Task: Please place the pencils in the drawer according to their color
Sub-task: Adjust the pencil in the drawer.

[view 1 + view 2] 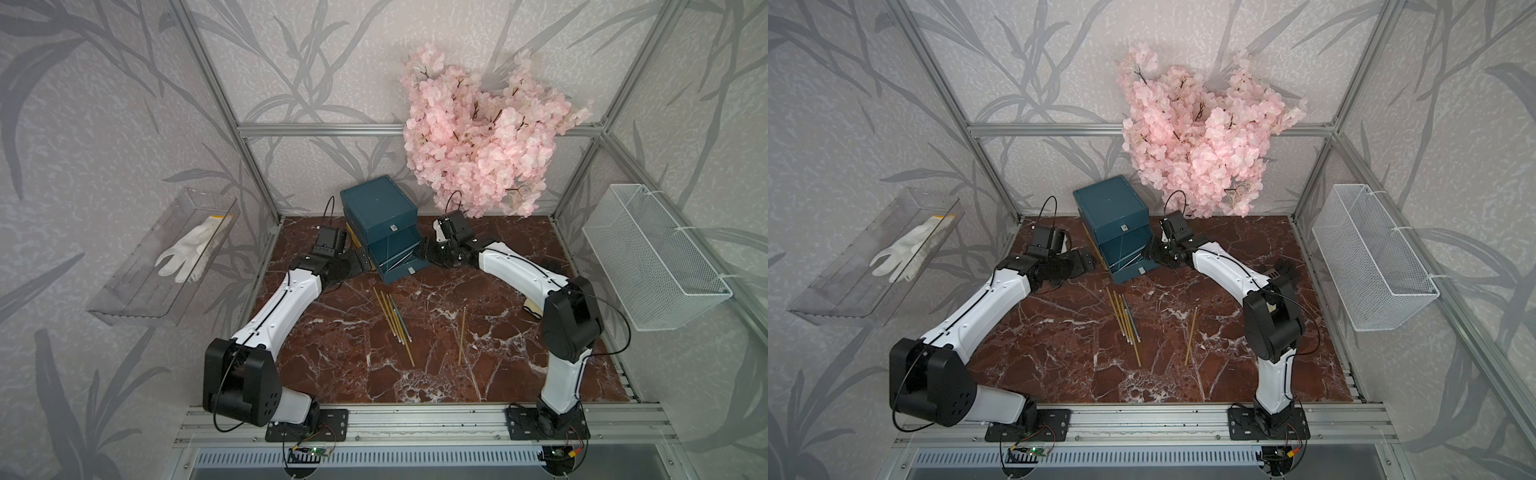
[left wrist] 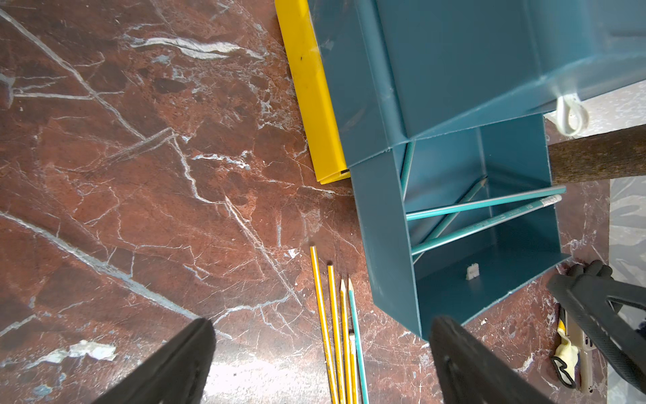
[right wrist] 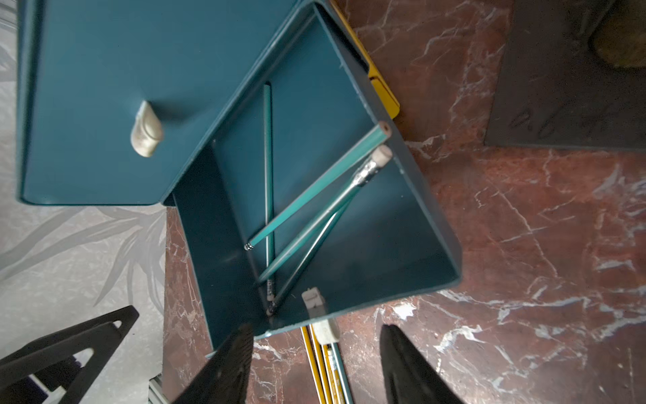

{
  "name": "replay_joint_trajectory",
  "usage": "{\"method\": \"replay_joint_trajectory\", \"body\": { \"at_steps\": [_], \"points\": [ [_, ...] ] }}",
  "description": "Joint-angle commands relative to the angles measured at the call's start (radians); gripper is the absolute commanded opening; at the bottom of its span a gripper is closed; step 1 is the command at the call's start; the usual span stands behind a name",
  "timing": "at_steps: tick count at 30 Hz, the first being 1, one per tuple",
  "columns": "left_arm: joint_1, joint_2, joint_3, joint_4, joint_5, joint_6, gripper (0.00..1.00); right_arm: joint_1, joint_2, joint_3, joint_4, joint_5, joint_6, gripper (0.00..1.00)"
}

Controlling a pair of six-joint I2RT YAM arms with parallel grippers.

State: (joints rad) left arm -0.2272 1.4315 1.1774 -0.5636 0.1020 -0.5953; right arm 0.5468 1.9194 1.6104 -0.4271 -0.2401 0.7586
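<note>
The drawer chest (image 1: 378, 208) stands at the back middle of the marble table, in both top views. Its middle teal drawer (image 1: 395, 270) is pulled out, and several teal pencils (image 3: 314, 189) lie crossed inside it. A yellow drawer (image 2: 311, 91) juts out at the chest's left side. On the table in front lie several yellow pencils (image 1: 388, 316) with one teal pencil (image 2: 356, 342) beside them, and a single yellow pencil (image 1: 462, 336) lies further right. My left gripper (image 2: 323, 321) is open and empty, left of the open drawer. My right gripper (image 3: 318, 328) hangs open and empty over the drawer's right front corner.
A pink blossom branch (image 1: 478, 137) rises behind the chest, and its brown stem (image 2: 594, 157) stands close to the drawer. A white wire basket (image 1: 652, 257) hangs on the right frame. A clear tray (image 1: 124, 299) holding a white glove (image 1: 187, 249) hangs on the left. A small yellow-white object (image 2: 566, 360) lies by my right arm.
</note>
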Motion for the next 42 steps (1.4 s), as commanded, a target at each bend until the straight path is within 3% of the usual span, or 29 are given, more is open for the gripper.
{"method": "replay_joint_trajectory", "body": {
  "at_steps": [1,15,42],
  "points": [
    [-0.003,0.0,0.024,0.007,-0.014,0.005,1.0,-0.004,0.026,0.067,-0.052,0.021,-0.052,0.61],
    [-0.003,-0.004,0.011,0.014,-0.01,-0.001,1.0,0.013,-0.082,0.053,-0.071,0.064,-0.07,0.6],
    [-0.003,-0.021,0.002,0.014,-0.024,-0.001,1.0,0.022,0.242,0.381,-0.228,0.117,-0.136,0.59]
  ]
}}
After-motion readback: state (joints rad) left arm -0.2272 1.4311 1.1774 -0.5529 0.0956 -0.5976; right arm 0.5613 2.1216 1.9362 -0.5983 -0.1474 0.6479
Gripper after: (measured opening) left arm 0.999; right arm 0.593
